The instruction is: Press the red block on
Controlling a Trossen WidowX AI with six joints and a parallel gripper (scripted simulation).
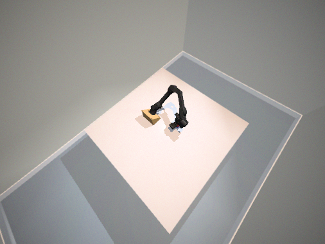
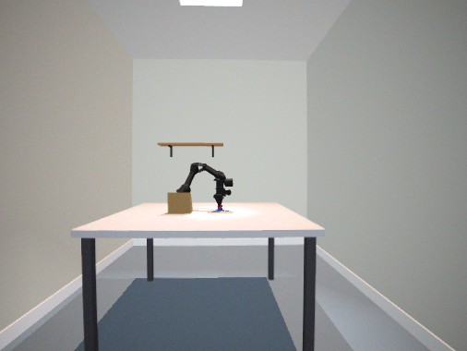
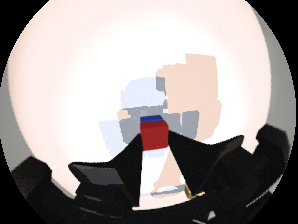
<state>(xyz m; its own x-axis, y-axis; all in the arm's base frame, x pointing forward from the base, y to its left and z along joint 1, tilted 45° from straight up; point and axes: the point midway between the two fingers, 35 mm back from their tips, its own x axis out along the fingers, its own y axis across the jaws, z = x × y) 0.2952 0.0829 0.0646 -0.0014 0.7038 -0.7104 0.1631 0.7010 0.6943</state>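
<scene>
The red block (image 2: 220, 207) (image 3: 155, 136) is between the two black fingertips of my gripper (image 2: 220, 205) (image 3: 155, 140), which is shut on it. Only a speck of the red block (image 1: 178, 126) shows in the top view. The blue block (image 2: 220, 210) (image 3: 151, 119) is low at the table, directly under the red block in the exterior view. In the wrist view only a strip of its blue face shows past the red block's far edge. The two look very close or touching; whether they are fully joined cannot be told. The blue block is hidden in the top view.
The arm's base stands on a tan wooden block (image 1: 151, 117) (image 2: 179, 203), to the left of the gripper in the top and exterior views. The pale table (image 1: 160, 167) (image 2: 198, 224) carries the arm's shadows. A wooden shelf (image 2: 190, 144) is on the back wall, well above the table.
</scene>
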